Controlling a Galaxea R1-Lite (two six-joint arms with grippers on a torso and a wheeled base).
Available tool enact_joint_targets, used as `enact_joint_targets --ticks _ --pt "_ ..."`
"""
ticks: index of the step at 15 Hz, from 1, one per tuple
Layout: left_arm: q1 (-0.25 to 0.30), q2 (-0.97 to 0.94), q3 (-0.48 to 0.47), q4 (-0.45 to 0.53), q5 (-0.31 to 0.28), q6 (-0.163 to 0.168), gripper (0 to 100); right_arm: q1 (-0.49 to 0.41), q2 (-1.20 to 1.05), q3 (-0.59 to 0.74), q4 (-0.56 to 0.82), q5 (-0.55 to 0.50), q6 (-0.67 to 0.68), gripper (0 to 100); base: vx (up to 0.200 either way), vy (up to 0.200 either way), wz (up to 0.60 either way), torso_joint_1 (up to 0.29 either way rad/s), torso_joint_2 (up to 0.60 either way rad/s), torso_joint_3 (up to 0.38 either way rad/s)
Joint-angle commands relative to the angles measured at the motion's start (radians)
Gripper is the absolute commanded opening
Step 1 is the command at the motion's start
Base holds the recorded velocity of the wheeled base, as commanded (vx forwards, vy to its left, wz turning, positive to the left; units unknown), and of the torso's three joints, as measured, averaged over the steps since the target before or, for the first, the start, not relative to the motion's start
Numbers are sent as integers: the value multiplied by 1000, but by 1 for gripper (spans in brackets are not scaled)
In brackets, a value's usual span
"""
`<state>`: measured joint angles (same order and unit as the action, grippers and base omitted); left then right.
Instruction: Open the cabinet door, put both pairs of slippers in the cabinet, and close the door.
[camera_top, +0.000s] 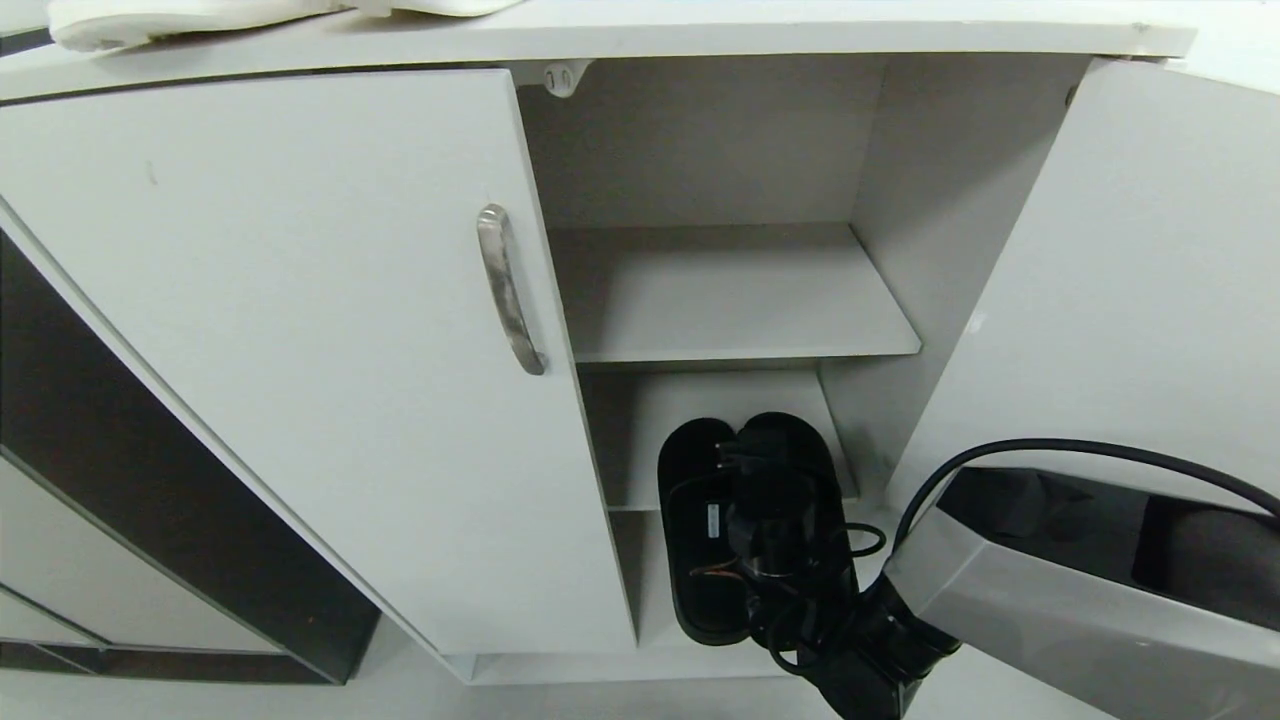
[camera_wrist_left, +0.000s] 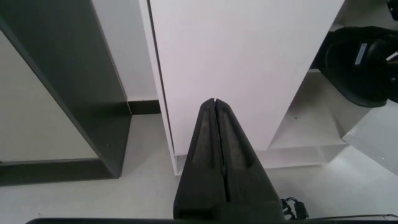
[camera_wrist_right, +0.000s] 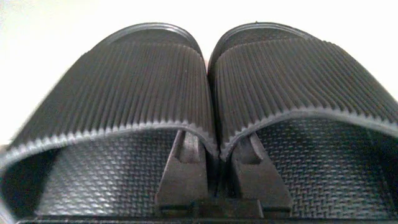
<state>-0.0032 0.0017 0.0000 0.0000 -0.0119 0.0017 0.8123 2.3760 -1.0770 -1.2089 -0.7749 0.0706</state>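
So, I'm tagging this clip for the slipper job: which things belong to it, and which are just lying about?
Job: black slipper pair, held by the right gripper at the middle compartment; cabinet; its open right door; its shut left door; left gripper, shut.
Lying about: white item on the cabinet top; dark-fronted unit left of the cabinet.

Left door (camera_top: 300, 330) closed; slippers (camera_top: 690, 500) held at the middle bay; upper shelf (camera_top: 730, 300) free.

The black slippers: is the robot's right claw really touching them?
Touching. The right wrist view shows the right gripper with one finger inside each of the slippers, pinching their adjoining straps together.
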Motion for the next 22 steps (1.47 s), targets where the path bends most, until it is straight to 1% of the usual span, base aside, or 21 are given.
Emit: enact_joint_targets --ticks 1,3,5,9,16,18,22 --pt "0 1 0 0 0 0 0 -9 19 -23 2 2 0 0 0 0 0 0 0 0" --pt "0 1 0 0 0 0 0 -35 52 -81 14 3 -3 0 0 0 0 0 0 0" --pt "0 1 0 0 0 0 0 -62 77 -169 54 5 -3 0 0 0 0 0 0 0" --pt "0 1 0 0 0 0 0 -91 88 -339 209 23 0 0 0 0 0 0 0 0" --pt "0 1 0 0 1 -3 0 -139 215 -675 405 42 0 0 0 0 0 0 0 0" --pt "0 1 0 0 1 -3 0 -145 238 -716 425 49 0 0 0 0 0 0 0 0" --pt "0 1 0 0 1 -2 0 -151 261 -744 431 52 0 0 0 0 0 0 0 0"
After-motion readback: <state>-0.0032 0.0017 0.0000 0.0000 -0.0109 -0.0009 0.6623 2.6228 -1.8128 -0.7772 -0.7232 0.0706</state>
